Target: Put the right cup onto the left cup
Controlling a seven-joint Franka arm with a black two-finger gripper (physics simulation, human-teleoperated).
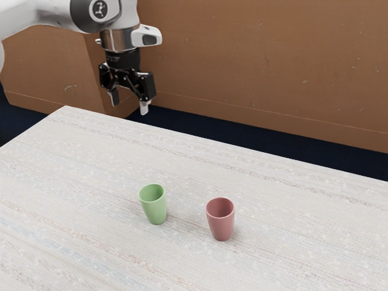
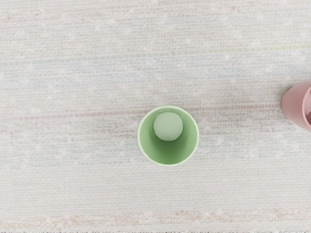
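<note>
Red cup point(image 2: 294, 105) partly outside the wrist view, green cup point(image 2: 168, 153) whole, end effector point(image 1: 130, 107) widely agape and empty.

The pale, faintly striped table point(image 1: 91, 163) carries two upright cups, green point(image 1: 156, 209) and reddish (standing apart).

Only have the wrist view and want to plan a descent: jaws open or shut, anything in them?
Observer: Open, spread apart, nothing between them.
Operator: I see the red cup cut off. Is it upright?
Observer: Yes. The exterior view has it whole, standing mouth up on the table.
Operator: Jaws near either cup?
Observer: No. They hang well above the table, toward the exterior view's upper left, touching neither the red cup nor the green cup.
</note>
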